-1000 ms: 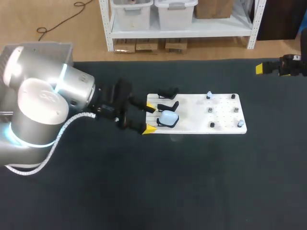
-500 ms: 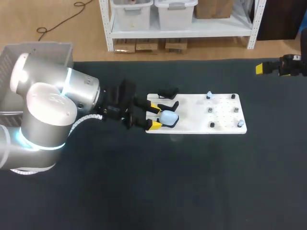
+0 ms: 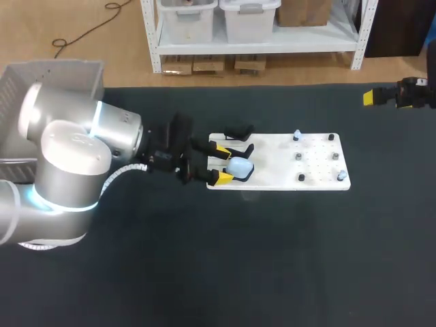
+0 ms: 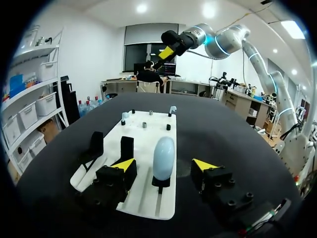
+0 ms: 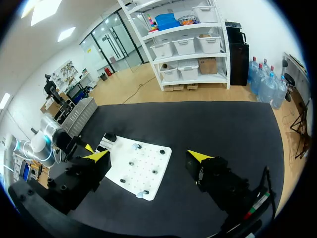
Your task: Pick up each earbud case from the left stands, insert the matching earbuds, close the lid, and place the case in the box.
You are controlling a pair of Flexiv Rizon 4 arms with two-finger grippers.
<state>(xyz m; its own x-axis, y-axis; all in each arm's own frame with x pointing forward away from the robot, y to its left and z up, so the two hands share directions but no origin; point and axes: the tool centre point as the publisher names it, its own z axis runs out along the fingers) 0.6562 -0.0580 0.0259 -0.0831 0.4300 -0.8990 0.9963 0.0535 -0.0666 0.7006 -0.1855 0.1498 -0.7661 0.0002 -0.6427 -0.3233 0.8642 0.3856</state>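
Note:
A pale blue earbud case (image 3: 239, 165) sits closed on the nearest black stand at the left end of the white board (image 3: 279, 163). My left gripper (image 3: 221, 164) is open, one yellow tip on each side of the case's near end, neither touching. From the left wrist the case (image 4: 163, 156) lies between the fingertips (image 4: 124, 164) with a gap on both sides. Two other black stands (image 3: 238, 129) hold nothing. Small pale earbuds (image 3: 297, 135) stand on pegs at the board's right end. My right gripper (image 3: 381, 96) hangs open at the far right, well away from the board.
A grey slatted box (image 3: 17, 95) stands at the table's far left, partly behind my left arm. In the right wrist view the board (image 5: 141, 171) lies ahead of and below the open right gripper (image 5: 148, 156). Black tabletop surrounds the board.
My left gripper has moved right, so its tips now flank the case. Its fingers narrowed a little. The right arm has not moved.

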